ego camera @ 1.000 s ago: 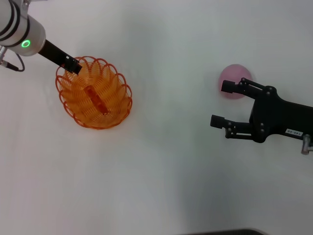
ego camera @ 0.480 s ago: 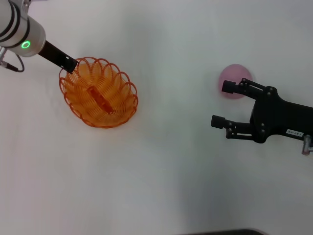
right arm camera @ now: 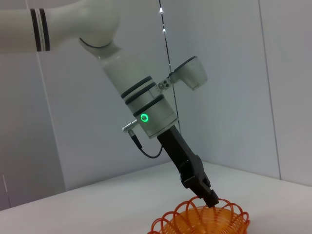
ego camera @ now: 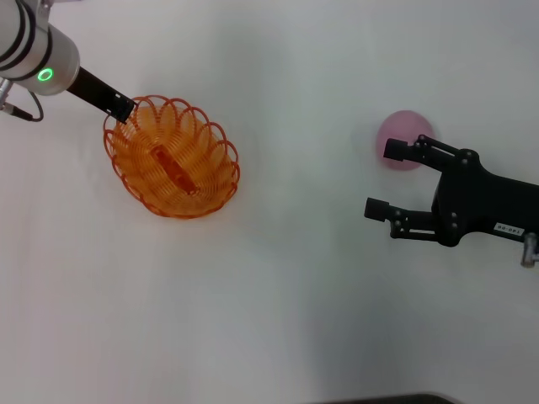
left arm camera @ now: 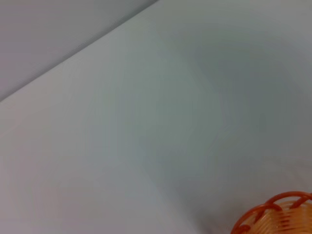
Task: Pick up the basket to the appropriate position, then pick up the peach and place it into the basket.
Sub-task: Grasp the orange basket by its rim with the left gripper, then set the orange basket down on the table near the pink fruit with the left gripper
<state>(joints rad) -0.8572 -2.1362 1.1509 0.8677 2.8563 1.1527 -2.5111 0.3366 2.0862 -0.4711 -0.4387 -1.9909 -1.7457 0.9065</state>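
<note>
White table [ego camera: 278, 278] | left hand [ego camera: 125, 110] seemingly pinching basket [ego camera: 173, 158] rim | right hand [ego camera: 383, 178] spread beside peach [ego camera: 404, 140]

One basket [ego camera: 173, 158], one peach [ego camera: 403, 137], and two hands: left hand [ego camera: 123, 110], right hand [ego camera: 381, 178].

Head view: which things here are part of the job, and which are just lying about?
Part of the job:
- basket, its rim gripped by the left pincer
- peach, on the table beside the open right pincer

Just lying about:
- nothing else shows except the white table
</note>
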